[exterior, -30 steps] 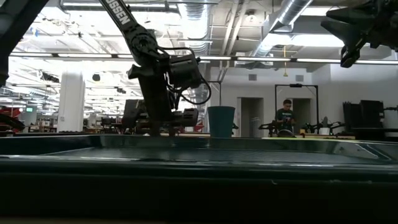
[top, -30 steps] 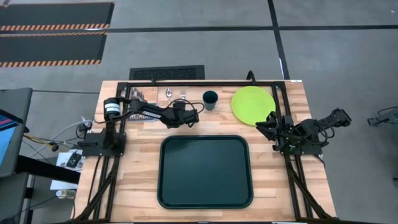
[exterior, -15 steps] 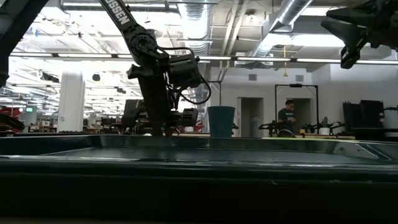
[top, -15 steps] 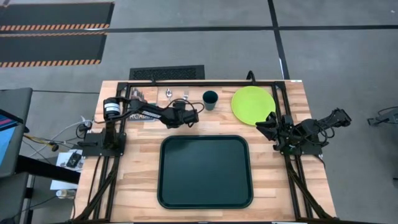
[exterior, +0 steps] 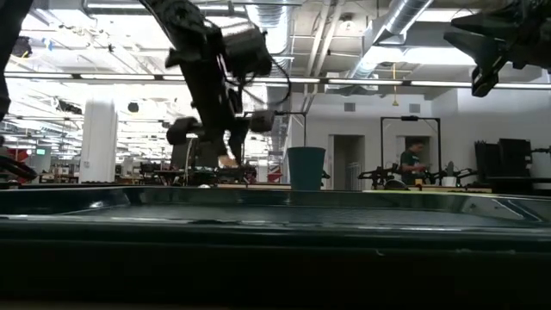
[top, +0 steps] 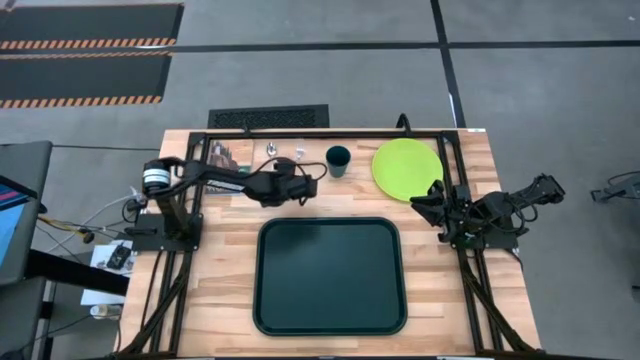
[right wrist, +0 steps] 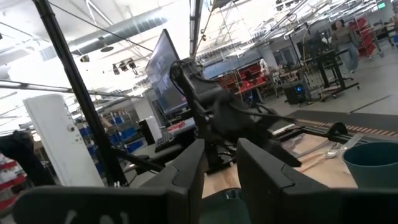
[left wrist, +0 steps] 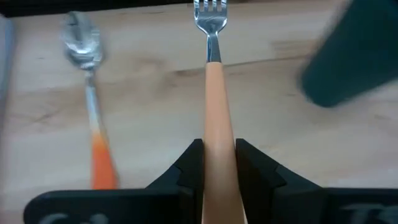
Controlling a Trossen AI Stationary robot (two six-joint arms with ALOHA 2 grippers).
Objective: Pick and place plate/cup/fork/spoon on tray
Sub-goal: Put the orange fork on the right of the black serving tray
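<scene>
The fork (left wrist: 211, 74), silver tines and orange handle, lies lengthwise between the fingers of my left gripper (left wrist: 219, 146), which is shut on it near the table's far edge (top: 300, 178). The spoon (left wrist: 87, 93) lies on the wood beside it, on the side away from the dark teal cup (top: 338, 160). The lime-green plate (top: 407, 167) lies flat at the far right. The dark green tray (top: 330, 275) lies in the middle. My right gripper (top: 420, 203) hangs slightly open and empty, raised near the plate's near edge. My left gripper pinches the fork's orange handle (left wrist: 219, 134) between its two fingers, one on each long side. The fingers lie along the fork, slanting down from the table's near side. The tines (left wrist: 210, 9) point toward the far edge. Whether the tines are clear of the wood, I cannot tell.
A small picture booklet (top: 225, 155) lies at the far left by the left arm. The black frame rails (top: 320, 132) run along the table's far edge and sides. Bare wood shows left and right of the tray.
My left gripper has shut on the fork's handle and gone up and a little toward the table's far edge. The fork goes with it. The spoon, the cup and the right arm have kept still.
</scene>
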